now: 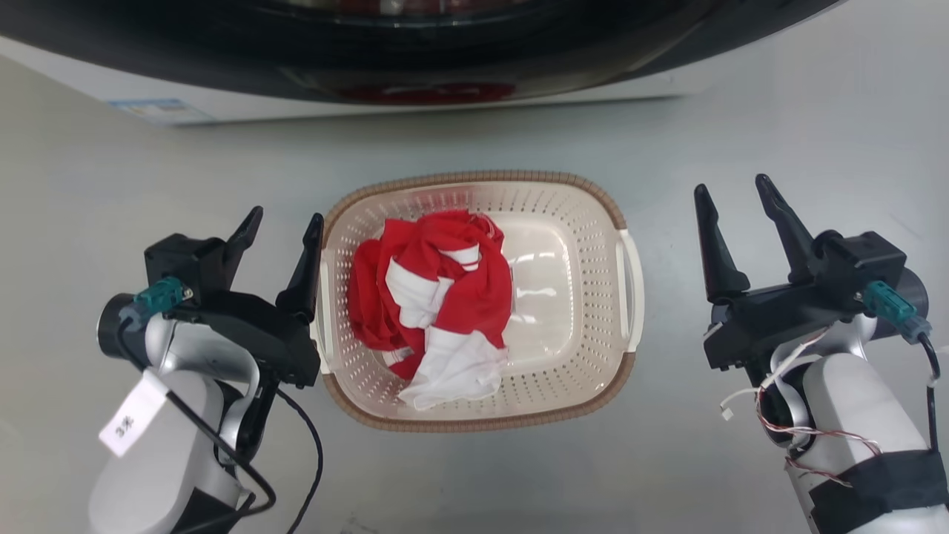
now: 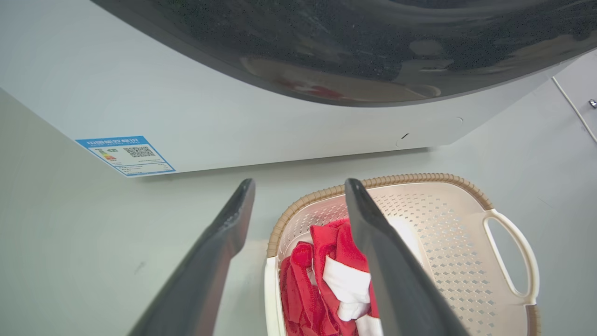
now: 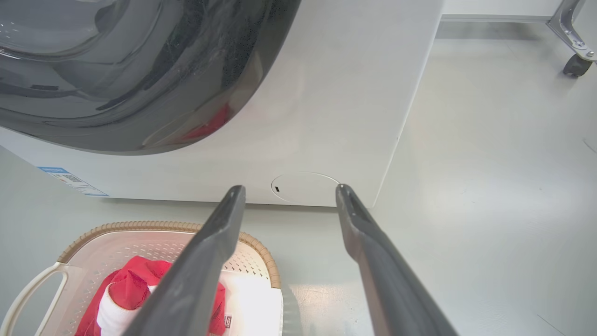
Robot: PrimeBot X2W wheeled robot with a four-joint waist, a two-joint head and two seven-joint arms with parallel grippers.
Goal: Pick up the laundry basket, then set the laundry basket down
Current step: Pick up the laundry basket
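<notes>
Nearest, at 8 o'clock in the head view, the left end effector [image 1: 287, 216] holds its fingers apart, pointing toward 12. Its inner finger lies along the 9 o'clock edge of the basket [image 1: 474, 178]. In the left wrist view the left handle [image 2: 272, 298] shows between the two fingers, though I cannot tell whether either touches it. At 4 o'clock the right end effector [image 1: 732, 187] is also spread and empty, near the right handle [image 1: 634, 289] but apart from it. Between them the basket sits upright on the floor [image 1: 474, 482], mid-view. A crumpled red-and-white cloth [image 1: 437, 297] lies inside, mostly in its 9 o'clock half. Beyond, at 12 o'clock, stands the washer [image 1: 415, 52] with its dark round door. A blue label [image 1: 159, 110] sits at 11 o'clock on its white front.
</notes>
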